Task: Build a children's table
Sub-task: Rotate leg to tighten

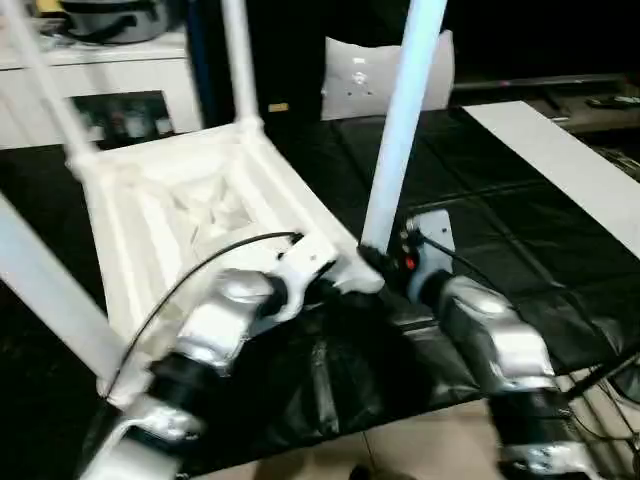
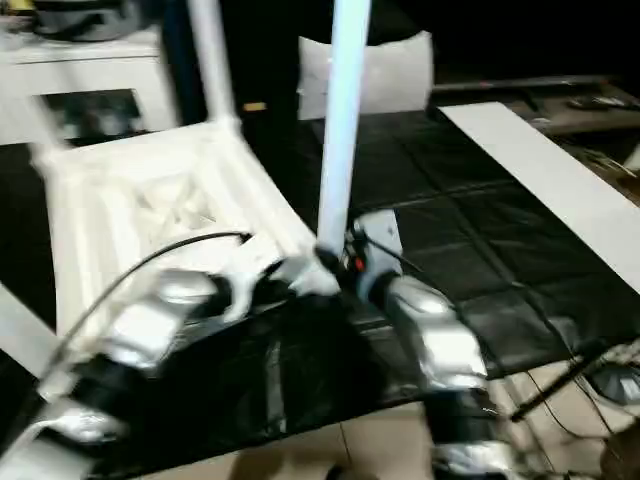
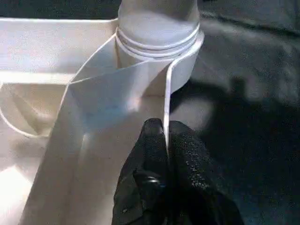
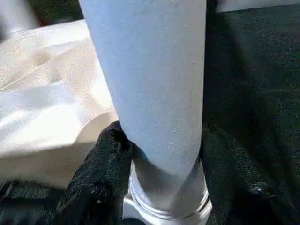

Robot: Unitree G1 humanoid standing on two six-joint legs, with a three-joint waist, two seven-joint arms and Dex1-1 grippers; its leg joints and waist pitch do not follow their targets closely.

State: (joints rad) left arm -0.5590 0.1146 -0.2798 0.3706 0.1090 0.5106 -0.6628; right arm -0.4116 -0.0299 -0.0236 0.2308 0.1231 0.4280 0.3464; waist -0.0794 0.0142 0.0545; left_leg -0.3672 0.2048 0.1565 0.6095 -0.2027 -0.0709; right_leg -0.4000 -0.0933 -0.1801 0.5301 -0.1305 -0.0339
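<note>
The children's table top (image 1: 190, 210) lies upside down on a black mat, ribbed underside up. My left gripper (image 3: 165, 129) is shut on the thin rim wall (image 3: 140, 79) of the top, just beside the near corner socket (image 3: 159, 42). A white leg (image 1: 400, 130) stands upright in that socket. My right gripper (image 4: 164, 145) is shut around this leg low down, one black finger (image 4: 110, 145) on each side of the tube. Three other legs rise from the other corners: one at the far corner (image 1: 240, 60), one at the far left (image 1: 45, 85), one at the near left (image 1: 50, 300).
The black mat (image 1: 480, 200) covers a raised work table under the table top. A long white board (image 1: 560, 160) lies on it at the right. A white cabinet (image 1: 110, 80) stands at the back left, and a white padded object (image 1: 345, 80) behind the held leg. Bare floor tiles (image 1: 400, 450) show nearest me.
</note>
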